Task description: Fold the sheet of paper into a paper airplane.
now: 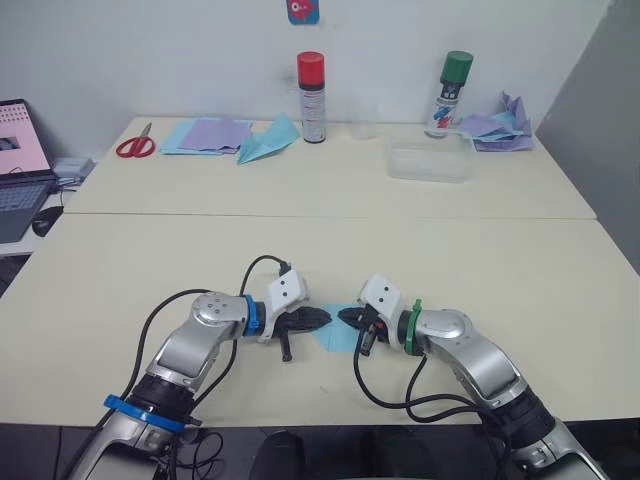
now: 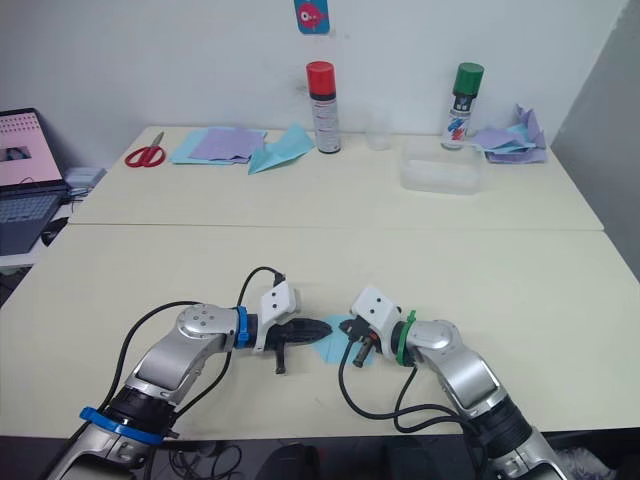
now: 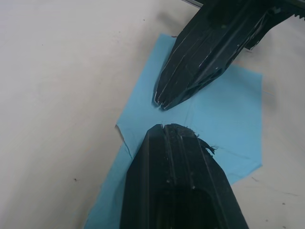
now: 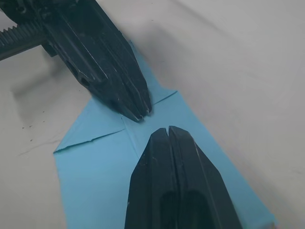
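On beige table, creased sky-blue sheet of paper lies flat under closed left gripper and right gripper.

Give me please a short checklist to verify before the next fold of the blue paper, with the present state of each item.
1. Sheet of paper lies flat on the table: ok.
2. Corner flaps already folded to a point: ok, creases show in the right wrist view.
3. Left gripper shut, tip over the paper: ok.
4. Right gripper shut, tip facing the left one: ok.
5. Tips actually pressing the paper: cannot tell.
6. Teal paper dart, scissors and spray cans far from the work area: ok.
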